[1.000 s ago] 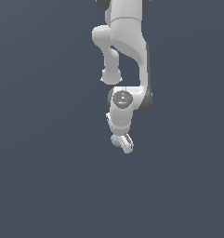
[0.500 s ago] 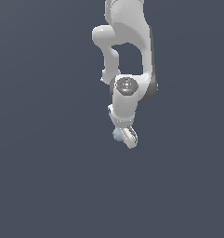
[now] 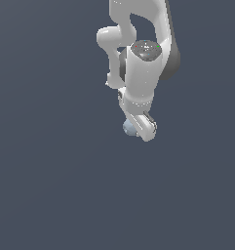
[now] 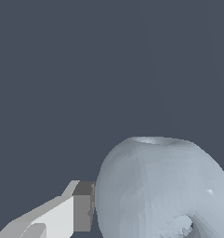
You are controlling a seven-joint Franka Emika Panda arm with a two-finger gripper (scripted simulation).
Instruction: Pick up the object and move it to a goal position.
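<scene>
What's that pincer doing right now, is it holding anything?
Pincer: closed on the pale blue-grey ball; one finger pad presses against its side, and the other finger is out of sight.

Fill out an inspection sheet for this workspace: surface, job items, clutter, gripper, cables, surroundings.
Surface: plain dark grey-blue ground, bare where visible.
Job's things: pale blue-grey ball with a dimple at one end, peeking out beside the gripper in the exterior view.
Clutter: nothing seen.
Gripper: gripper at the ball; one finger pad sits against its side, the other finger is out of sight, so closure cannot be confirmed.
Cables: nothing seen.
Surroundings: only the white Panda arm; no goal marker seen.
</scene>
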